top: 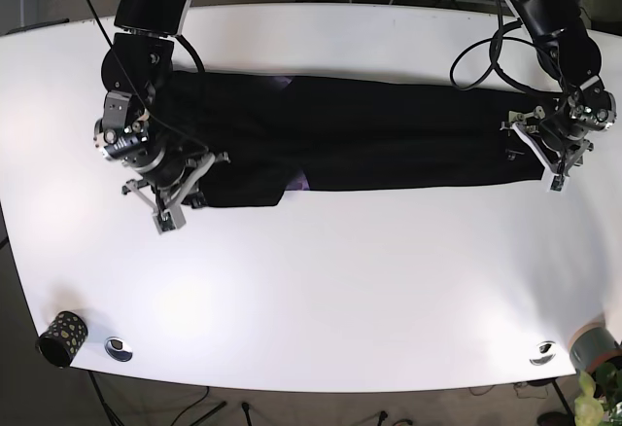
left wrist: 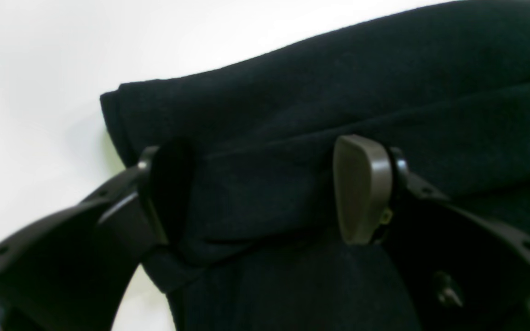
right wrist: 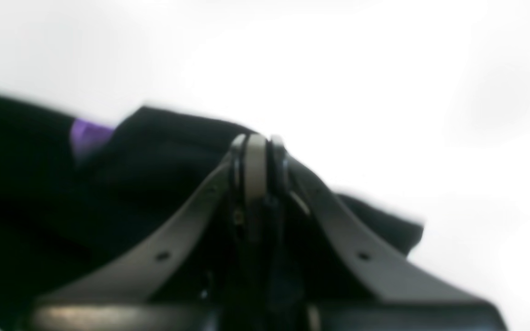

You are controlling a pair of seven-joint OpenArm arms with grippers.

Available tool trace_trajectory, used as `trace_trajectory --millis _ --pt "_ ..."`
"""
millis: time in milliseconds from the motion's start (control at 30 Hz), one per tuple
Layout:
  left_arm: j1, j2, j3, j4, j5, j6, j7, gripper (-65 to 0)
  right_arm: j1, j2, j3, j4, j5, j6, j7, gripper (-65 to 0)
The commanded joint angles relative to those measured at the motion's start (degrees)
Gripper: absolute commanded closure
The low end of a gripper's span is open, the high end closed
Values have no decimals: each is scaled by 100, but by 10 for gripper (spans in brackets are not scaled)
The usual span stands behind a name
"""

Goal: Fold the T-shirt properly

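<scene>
One overhead view, two wrist close-ups

The base camera looks steeply down on the whole table, with both arms entering from the top edge. The left wrist camera sits just behind the left gripper, looking along its fingers, very near the shirt; this is the shirt's end at the base view's right. The right wrist camera looks likewise past the right gripper, blurred, at the shirt's other end at the base view's left. The wrist views share nothing with each other.
</scene>
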Motion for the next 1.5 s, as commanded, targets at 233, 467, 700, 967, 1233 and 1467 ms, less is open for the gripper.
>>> trace_trajectory --millis 233,467,700,967,1233,1467 --pt "-15 -157 -5 17 100 12 173 -436 -888 -12 62 900 34 2 115 0" --pt "-7 -175 -5 25 100 12 173 -438 -1072 -30 502 689 34 19 124 0" --pt "-24 -184 -14 43 100 12 173 -438 -1099 -21 844 407 34 -7 115 -187" --pt "-51 -166 4 52 64 12 173 -439 -1353 -399 976 1664 43 55 -245 -430" --pt "-235 -157 -31 96 56 12 208 -439 -1406 -698 255 1893 43 521 -562 -430" --pt "-244 -52 -40 685 -103 12 217 -442 -1283 -839 106 1190 34 538 -527 -430"
